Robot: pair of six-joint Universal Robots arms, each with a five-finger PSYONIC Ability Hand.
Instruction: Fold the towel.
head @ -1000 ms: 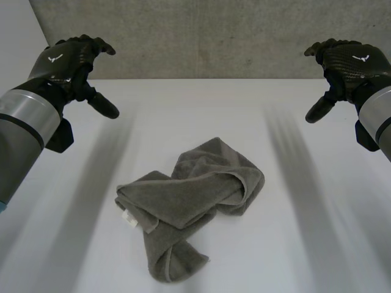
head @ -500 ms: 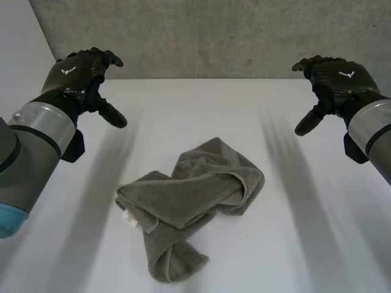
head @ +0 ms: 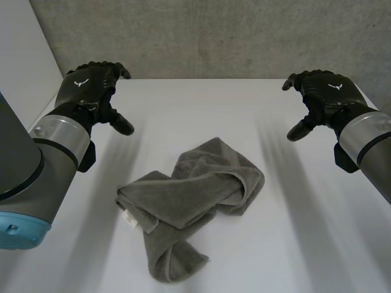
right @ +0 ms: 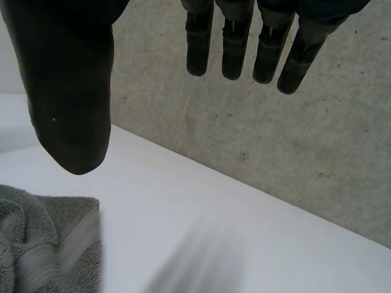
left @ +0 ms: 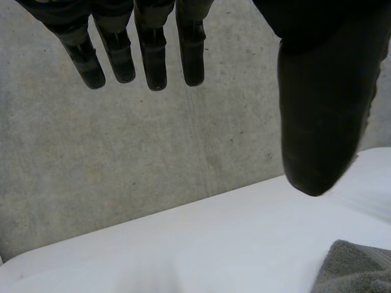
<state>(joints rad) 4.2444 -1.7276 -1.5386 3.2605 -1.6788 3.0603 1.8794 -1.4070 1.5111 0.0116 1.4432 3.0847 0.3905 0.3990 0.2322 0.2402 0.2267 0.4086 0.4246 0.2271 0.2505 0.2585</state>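
A grey towel lies crumpled in a loose heap in the middle of the white table, with a small white label at its left edge. My left hand hovers above the table's far left, well clear of the towel, fingers straight and thumb apart, holding nothing. My right hand hovers at the far right, likewise open and empty. In the left wrist view a corner of the towel lies beyond the thumb of my left hand. In the right wrist view a hemmed towel edge lies below the thumb of my right hand.
A grey concrete wall rises behind the table's far edge. Bare white table surrounds the towel on all sides.
Both hands have moved inward and lower toward the table's far part. The towel has not moved.
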